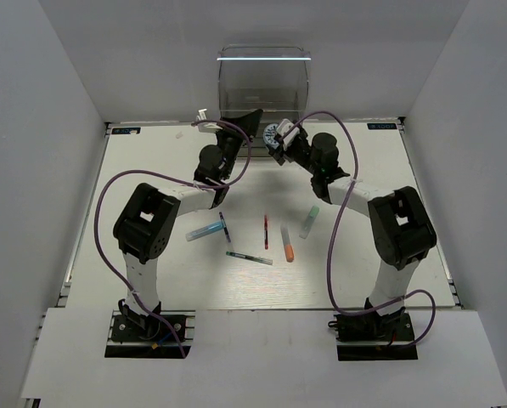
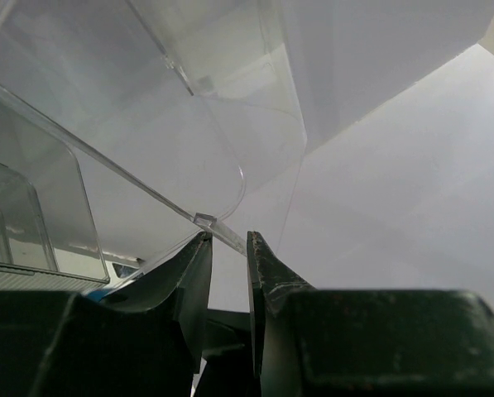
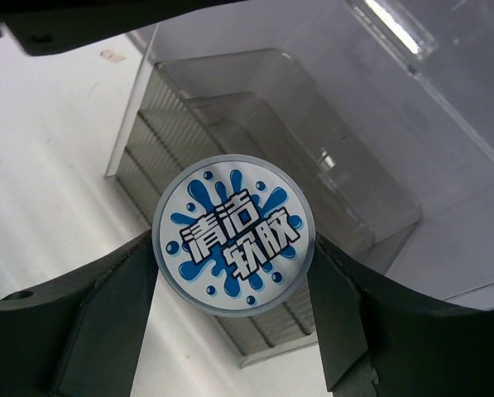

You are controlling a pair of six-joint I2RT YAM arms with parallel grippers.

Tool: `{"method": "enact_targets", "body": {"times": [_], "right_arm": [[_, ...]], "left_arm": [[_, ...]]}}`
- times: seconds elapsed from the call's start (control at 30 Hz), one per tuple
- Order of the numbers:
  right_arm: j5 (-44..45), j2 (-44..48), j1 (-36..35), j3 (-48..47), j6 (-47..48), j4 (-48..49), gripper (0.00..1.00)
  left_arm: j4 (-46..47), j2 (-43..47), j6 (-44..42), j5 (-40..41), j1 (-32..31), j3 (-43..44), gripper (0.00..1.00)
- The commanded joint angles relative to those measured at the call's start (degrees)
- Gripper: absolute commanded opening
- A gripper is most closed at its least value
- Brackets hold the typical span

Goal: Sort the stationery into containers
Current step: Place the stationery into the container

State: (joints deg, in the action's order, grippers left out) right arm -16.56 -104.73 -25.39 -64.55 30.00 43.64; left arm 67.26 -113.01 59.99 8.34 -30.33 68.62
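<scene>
- The left gripper (image 2: 228,241) is reaching up to the organiser (image 1: 264,85) at the far edge of the table (image 1: 151,144). Its fingers are sitting nearly together by a thin clear edge of the organiser.
- The right gripper (image 3: 234,265) is hanging just in front of the organiser, to the right of the left one. Its fingers are standing wide and clamping the tub of cleaning gel by its sides, with the blue-and-white label facing the wrist camera.
- The tub of cleaning gel is hanging in the air in front of the stacked grey drawers (image 3: 143,165) — not lying on the table.
- The rest is lying on the table between the two arms:
  - the light-blue marker (image 1: 205,230) just beside the dark pen (image 1: 225,228)
  - the red pen (image 1: 266,231)
  - the orange marker (image 1: 287,248)
  - the pale-green marker (image 1: 309,223)
  - the green pen (image 1: 249,257), nearest the bases
</scene>
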Motion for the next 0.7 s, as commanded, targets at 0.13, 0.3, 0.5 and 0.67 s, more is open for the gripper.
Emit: {"method": "enact_targets", "body": {"times": [0.13, 0.3, 0.5, 0.67], "right_arm": [[2.67, -2.76, 0.95, -6.19, 1.38, 12.96, 0.02], [5.74, -6.27, 0.87, -9.62, 2.61, 16.39, 0.0], [7.5, -8.82, 0.95, -11.82, 3.58, 18.85, 0.0], [9.35, -11.11, 0.95, -13.14, 4.37, 21.04, 0.0]], "left_arm": [[1.29, 4.47, -0.66, 0.28, 0.53, 3.45, 0.35], [1.29, 4.47, -0.66, 0.27, 0.53, 3.98, 0.35], [1.29, 4.47, -0.66, 0.27, 0.53, 3.98, 0.35], [1.29, 4.47, -0.66, 0.27, 0.53, 3.98, 0.35]]}}
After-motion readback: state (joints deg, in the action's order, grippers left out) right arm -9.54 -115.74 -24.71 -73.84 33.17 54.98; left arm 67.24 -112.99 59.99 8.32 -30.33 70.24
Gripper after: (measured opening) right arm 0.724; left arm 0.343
